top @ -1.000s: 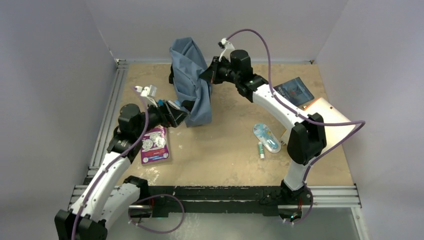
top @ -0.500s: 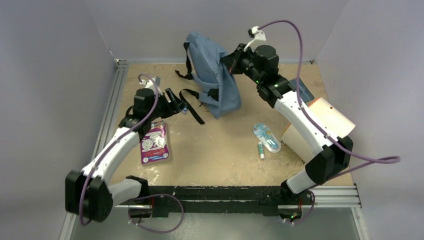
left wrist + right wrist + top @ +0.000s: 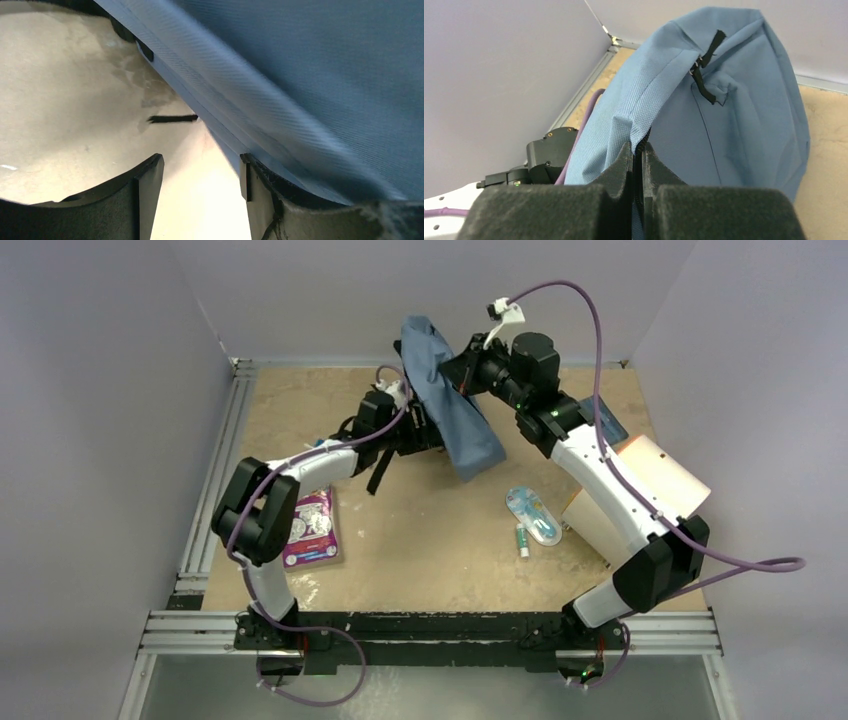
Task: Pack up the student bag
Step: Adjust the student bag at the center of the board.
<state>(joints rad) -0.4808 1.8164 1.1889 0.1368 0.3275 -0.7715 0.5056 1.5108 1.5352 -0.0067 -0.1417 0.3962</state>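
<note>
The slate-blue student bag hangs lifted above the table's far middle, tilted, its black straps trailing down to the left. My right gripper is shut on the bag's upper zipper edge; in the right wrist view the fabric and zipper sit pinched between the pads. My left gripper reaches in under the bag's left side. In the left wrist view its jaws stand apart with only table between them. The bag's fabric drapes over the outside of the right finger.
A purple packet lies at the left. A clear blister pack and a small tube lie right of centre. A beige folder and a dark blue book sit at the right. Walls close in behind.
My left arm has swung from the table's left side to the middle, up against the bag, its jaws narrowing. The right arm has raised the bag and shifted it to the right.
</note>
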